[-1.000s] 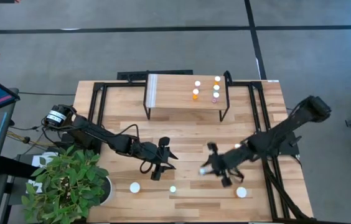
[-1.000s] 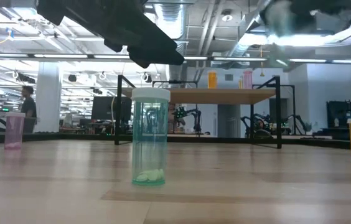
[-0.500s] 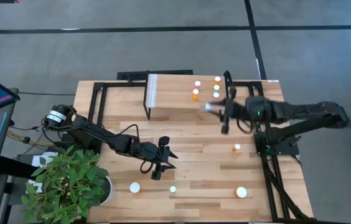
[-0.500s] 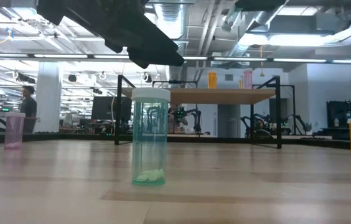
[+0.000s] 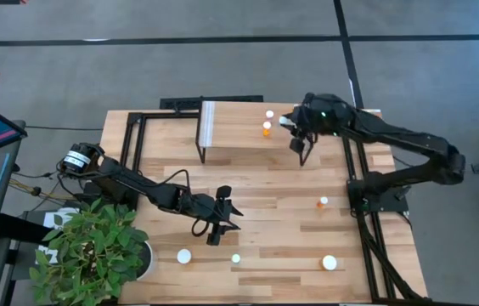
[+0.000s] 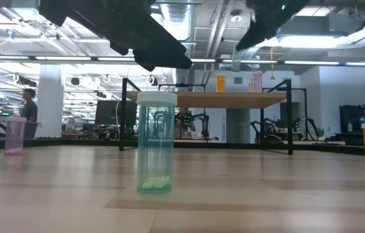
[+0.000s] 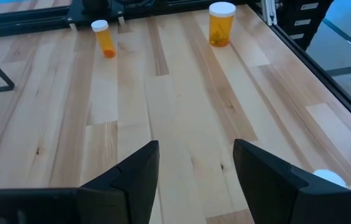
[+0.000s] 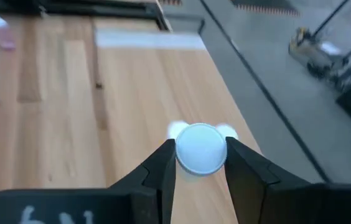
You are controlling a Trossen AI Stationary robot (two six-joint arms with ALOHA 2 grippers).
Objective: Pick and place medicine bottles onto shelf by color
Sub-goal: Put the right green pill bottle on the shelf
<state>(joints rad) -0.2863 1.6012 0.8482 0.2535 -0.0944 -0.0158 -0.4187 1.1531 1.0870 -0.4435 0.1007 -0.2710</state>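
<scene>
The shelf [image 5: 239, 127] stands at the table's far middle, with a white-capped bottle [image 5: 269, 113] and an orange one [image 5: 267, 128] on it. My right gripper [image 5: 290, 127] hovers over the shelf's right end, shut on a white-capped bottle [image 8: 200, 149] whose body is hidden under the cap. My left gripper [image 5: 229, 217] waits open above the table's middle. A green bottle [image 6: 155, 142], a pink one [image 6: 15, 134] and two orange ones [image 7: 104, 37] [image 7: 221, 23] stand on the tabletop. My right gripper pinches the bottle between its two fingers at the white cap [image 8: 191, 163], one finger [image 8: 157, 171] on each side. The fingers slant down from the table's right. The bottle is lifted clear above the shelf top, its cap facing the wrist camera.
A potted plant [image 5: 95, 246] fills the near left corner. Black frame rails [image 5: 363, 195] run along the table's right and far sides. The arm covers the shelf's right end; two blurred caps [image 8: 177, 129] show past the held bottle. A person [image 6: 28, 107] stands in the room behind.
My right gripper has swung from low over the table's near right part toward the far edge and upward, turning as it went. It now hangs over the shelf's right end. The white-capped bottle has travelled with it, lifted clear of the table.
</scene>
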